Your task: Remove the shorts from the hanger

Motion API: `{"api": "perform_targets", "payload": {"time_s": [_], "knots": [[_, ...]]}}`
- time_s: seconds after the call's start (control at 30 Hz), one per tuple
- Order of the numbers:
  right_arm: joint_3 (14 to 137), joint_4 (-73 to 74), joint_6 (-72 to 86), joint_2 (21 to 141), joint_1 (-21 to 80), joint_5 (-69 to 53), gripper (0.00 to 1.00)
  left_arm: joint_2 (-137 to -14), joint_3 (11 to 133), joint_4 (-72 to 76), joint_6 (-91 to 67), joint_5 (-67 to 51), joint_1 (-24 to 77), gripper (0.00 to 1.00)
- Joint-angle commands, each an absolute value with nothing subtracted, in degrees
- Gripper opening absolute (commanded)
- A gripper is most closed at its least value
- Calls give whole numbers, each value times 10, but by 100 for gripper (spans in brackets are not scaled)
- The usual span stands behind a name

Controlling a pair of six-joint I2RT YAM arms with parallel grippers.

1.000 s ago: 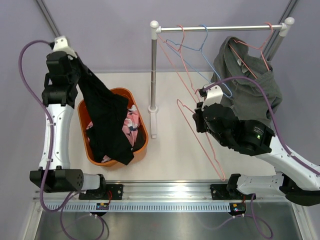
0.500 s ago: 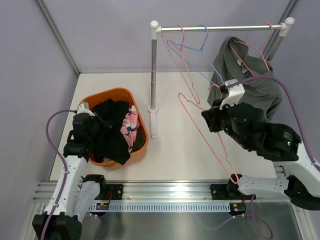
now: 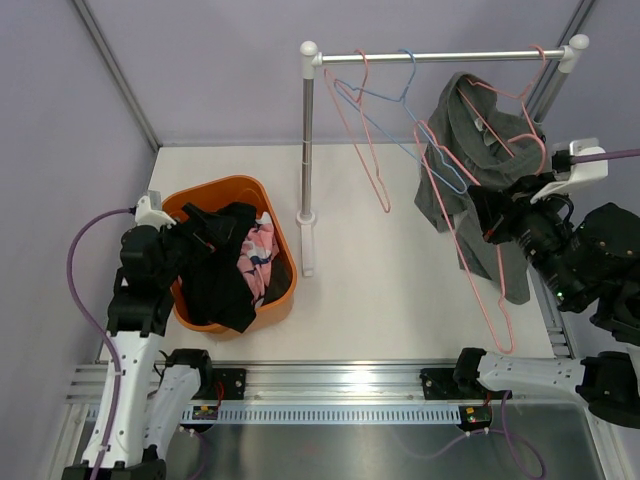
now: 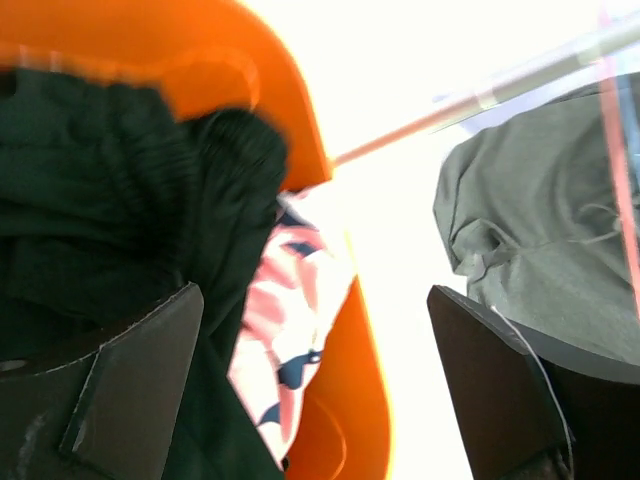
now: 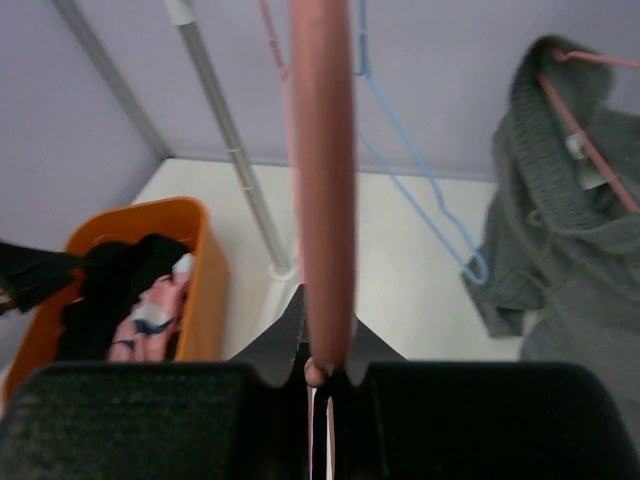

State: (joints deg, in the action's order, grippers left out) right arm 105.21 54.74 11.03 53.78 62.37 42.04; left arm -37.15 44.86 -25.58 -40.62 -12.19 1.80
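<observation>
Grey shorts (image 3: 465, 120), ribbed waistband, hung at right end of steel rail (image 3: 440, 56). Right gripper (image 5: 325, 375) fingers clenched on thin empty pink wire hanger (image 5: 322, 180), below rail. Left gripper (image 4: 315, 295) fingers spread, grasping nothing, over orange plastic tub (image 3: 215, 183) left of rail post; black shorts (image 3: 220, 280) and pink print shorts (image 3: 262, 245) crumpled inside
</observation>
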Motion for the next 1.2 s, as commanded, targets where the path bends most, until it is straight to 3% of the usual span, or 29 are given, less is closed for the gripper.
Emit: {"api": "perform_targets", "payload": {"time_s": [0.0,0.1,0.2,0.37,0.57,0.9,1.17], "knots": [[1021,491,21,574,621,560,0,-356,499,-279,-344,-123,18,99],[1022,490,-14,609,581,609,0,-343,504,-277,-331,-120,18,99],[1015,466,-10,599,480,510,0,-339,504,-277,-319,-123,18,99],[1020,442,-48,611,405,487,0,-341,498,-278,-301,-136,18,99],[1044,476,-33,649,325,355,0,-338,481,-291,-270,-172,18,99],[1106,562,-10,720,320,145,0,-270,443,-355,-213,-177,18,99],[1140,556,-19,749,317,233,0,-236,424,-345,-214,-170,34,99]]}}
